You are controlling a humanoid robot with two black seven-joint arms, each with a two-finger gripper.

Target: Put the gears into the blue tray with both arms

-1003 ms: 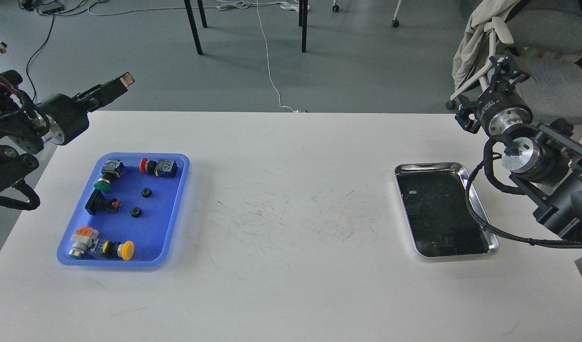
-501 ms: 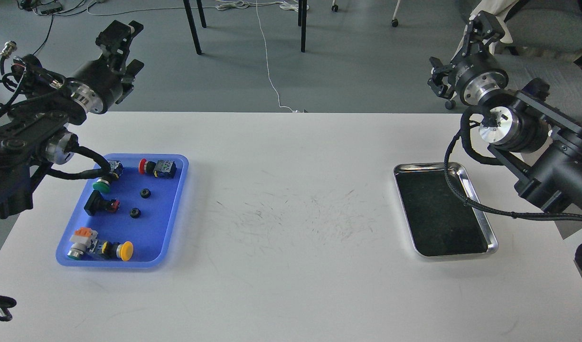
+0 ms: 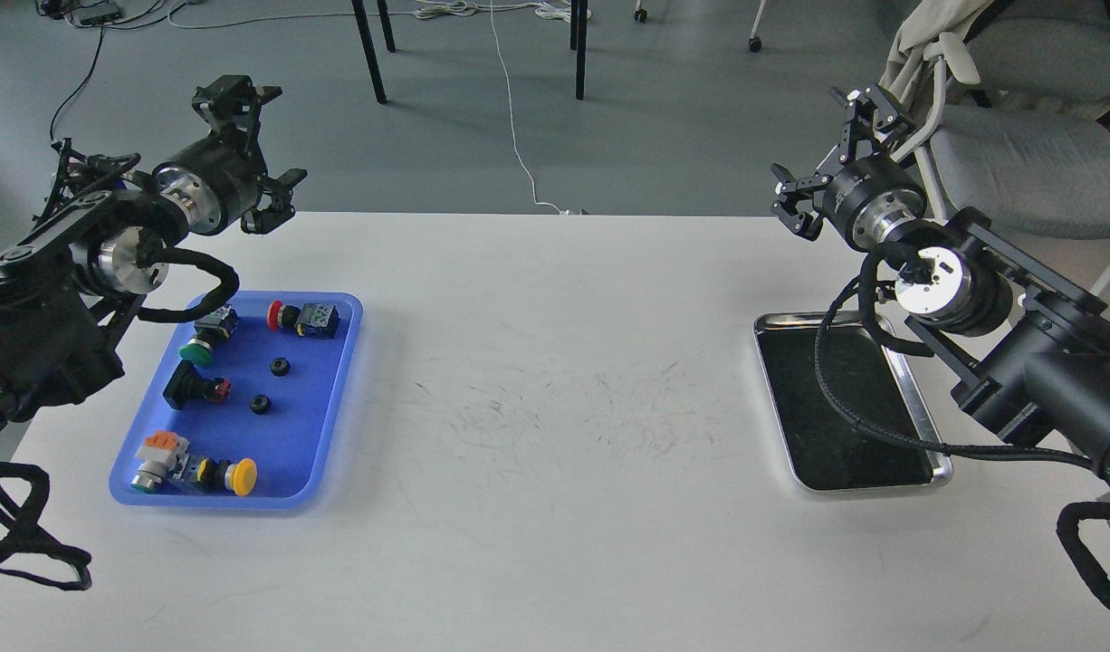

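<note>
Head view: blue tray holds two gears, switches; both claws spread, empty.

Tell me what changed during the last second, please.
Both arms swung their tools inward: the left tool and the right tool now hang open above the table's far edge, holding nothing. The two gears stayed in the blue tray.

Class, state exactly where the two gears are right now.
In the head view both gears lie on the left, inside the blue tray near its middle, between the red-capped switch above and the yellow-capped switch below.
</note>
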